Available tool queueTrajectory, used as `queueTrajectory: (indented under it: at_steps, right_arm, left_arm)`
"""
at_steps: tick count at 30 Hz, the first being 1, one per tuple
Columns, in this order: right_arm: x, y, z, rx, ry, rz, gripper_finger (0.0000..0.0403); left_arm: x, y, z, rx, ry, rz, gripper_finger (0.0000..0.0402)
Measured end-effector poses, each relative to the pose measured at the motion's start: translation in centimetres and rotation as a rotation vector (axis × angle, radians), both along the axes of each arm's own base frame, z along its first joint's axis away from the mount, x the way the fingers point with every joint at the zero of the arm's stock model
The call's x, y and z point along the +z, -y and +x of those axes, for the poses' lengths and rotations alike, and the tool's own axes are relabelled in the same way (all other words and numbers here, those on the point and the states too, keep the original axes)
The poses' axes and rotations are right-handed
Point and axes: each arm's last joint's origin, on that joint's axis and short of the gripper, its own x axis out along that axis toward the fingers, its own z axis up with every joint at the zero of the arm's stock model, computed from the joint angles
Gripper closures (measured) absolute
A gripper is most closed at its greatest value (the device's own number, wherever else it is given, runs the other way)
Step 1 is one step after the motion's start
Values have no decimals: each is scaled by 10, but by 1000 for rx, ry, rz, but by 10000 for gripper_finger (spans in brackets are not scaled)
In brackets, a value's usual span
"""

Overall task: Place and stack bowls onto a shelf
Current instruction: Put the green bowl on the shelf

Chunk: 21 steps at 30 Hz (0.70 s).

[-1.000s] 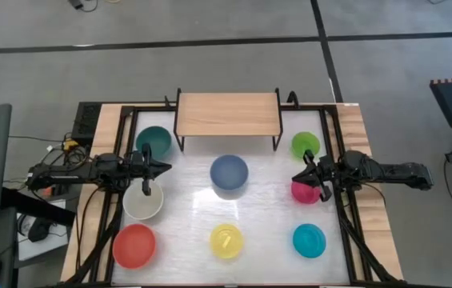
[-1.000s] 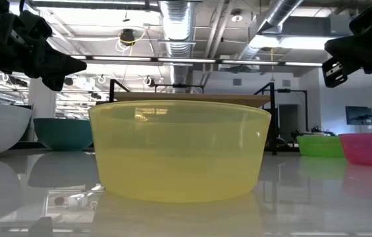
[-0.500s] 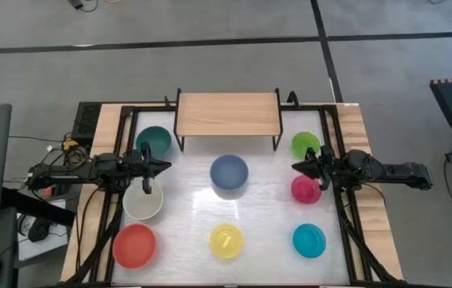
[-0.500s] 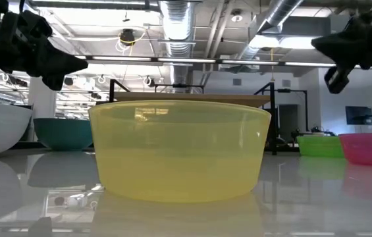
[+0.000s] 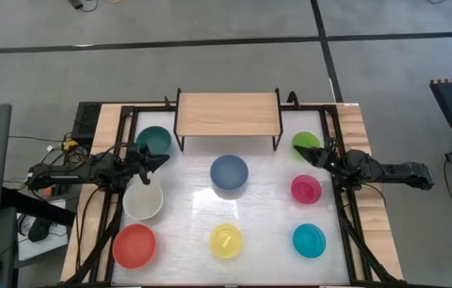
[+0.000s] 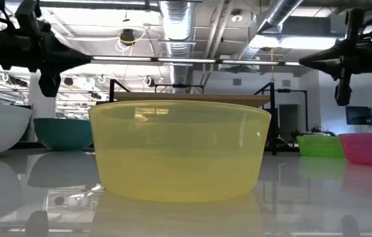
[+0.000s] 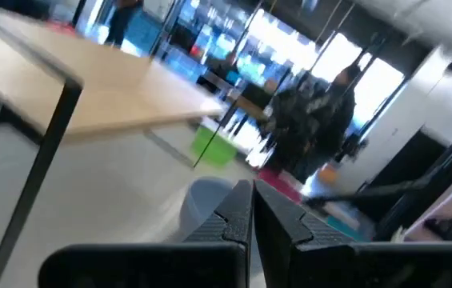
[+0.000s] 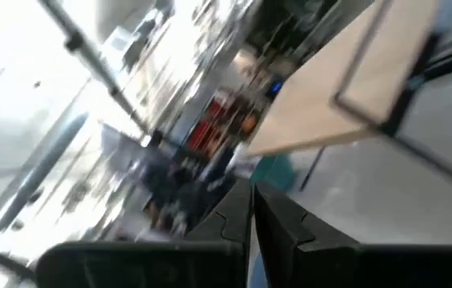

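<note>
High view shows the shelf [image 5: 227,114] bare at the far edge of the tabletop [image 5: 194,204], with eight bowls loose on the white surface: teal bowl [image 5: 154,140] and lime green bowl [image 5: 306,144] flanking the shelf legs, blue bowl [image 5: 229,173] in the middle, white bowl [image 5: 143,202] and pink bowl [image 5: 306,189] along the sides, then red bowl [image 5: 134,245], yellow bowl [image 5: 226,242] and cyan bowl [image 5: 310,240] along the near row. Nothing is stacked yet.

The left gripper [image 5: 160,158] hangs between the teal and white bowls with its fingers pressed together and empty. The right gripper [image 5: 304,154] sits beside the lime green bowl, fingers nearly closed, holding nothing.

These look like thin plastic: light, stiff enough, a bit slick. I'd pinch one by the rim wall, one finger inside and one outside.

From table height the yellow bowl fills the view and hides the blue one. Both wrist views are smeared, so little beyond the shelf top reads clearly.
</note>
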Motion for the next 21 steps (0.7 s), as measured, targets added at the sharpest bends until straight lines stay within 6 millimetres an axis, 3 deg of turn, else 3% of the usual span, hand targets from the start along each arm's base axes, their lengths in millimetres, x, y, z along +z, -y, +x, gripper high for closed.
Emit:
queueTrajectory:
  at_steps: [7, 21]
  right_arm:
    - [-6, 1, 0, -28, -22, 77, 355]
    - [17, 2, 7, -65, -56, 70, 330]
  left_arm:
    - [12, -1, -2, 27, -11, -20, 378]
    - [57, -19, 5, 322, -308, -67, 236]
